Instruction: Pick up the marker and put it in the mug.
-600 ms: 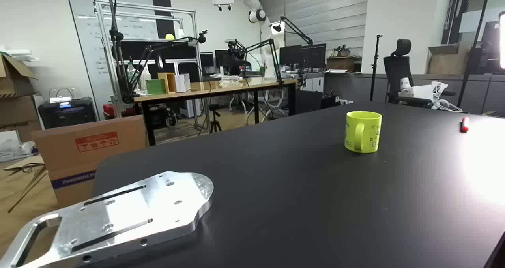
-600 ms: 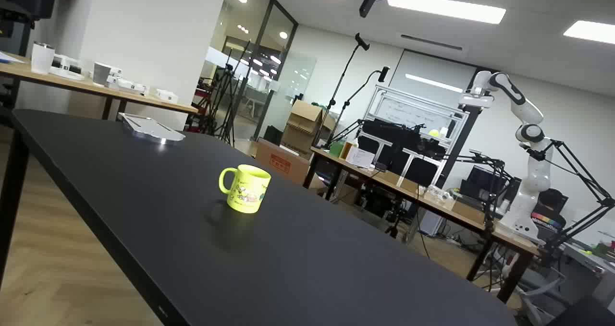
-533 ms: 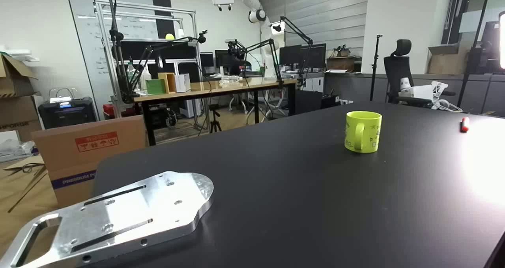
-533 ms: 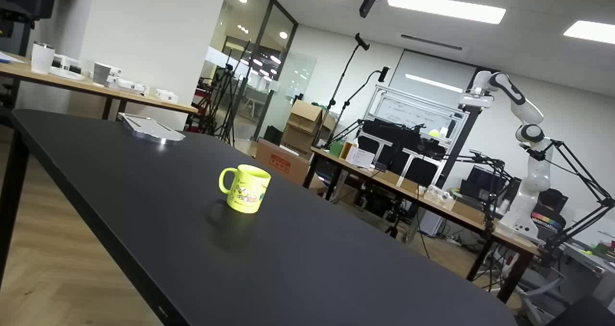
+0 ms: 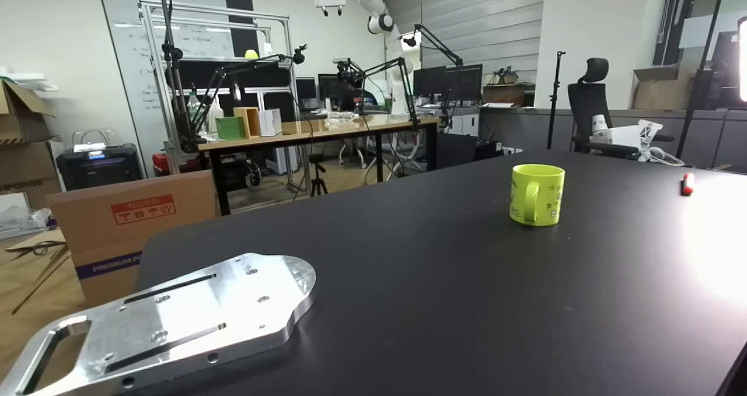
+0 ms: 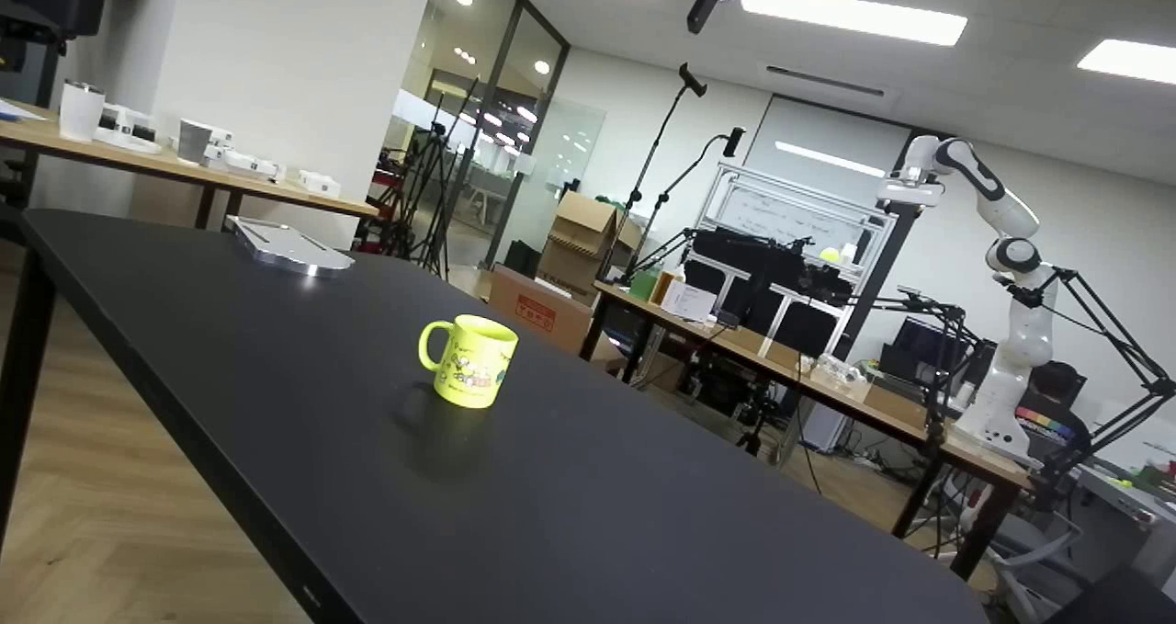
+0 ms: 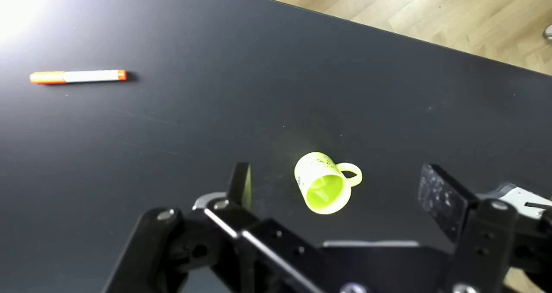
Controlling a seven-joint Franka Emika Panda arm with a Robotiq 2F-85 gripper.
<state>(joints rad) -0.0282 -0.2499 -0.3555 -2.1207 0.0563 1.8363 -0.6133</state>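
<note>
Gripper: 1, along the bottom of the wrist view. Released, 2 fingers spread wide, pads facing each other across the gap. Mug: 1, lime, shows through that gap in the wrist view, opening in sight, its 1 handle toward picture right. In both exterior views it stands upright on the black table, prints on its wall.

Marker: 1, lying flat on the same table, outside the mug and well apart from it, up and left of it in the wrist view. Pale barrel, orange-red at both ends. In an exterior view the marker shows small and red near a patch of glare.

Silver metal plate: 1, lying flat, well apart from mug and marker. 2 long slots, 1 bigger cut-out at the end. Wrist view catches only a piece at the right edge, partly behind the gripper.

Background: 2 wooden desks in an exterior view, 1 white robot arm standing at one, 2 cups on the other. 1 black office chair.
</note>
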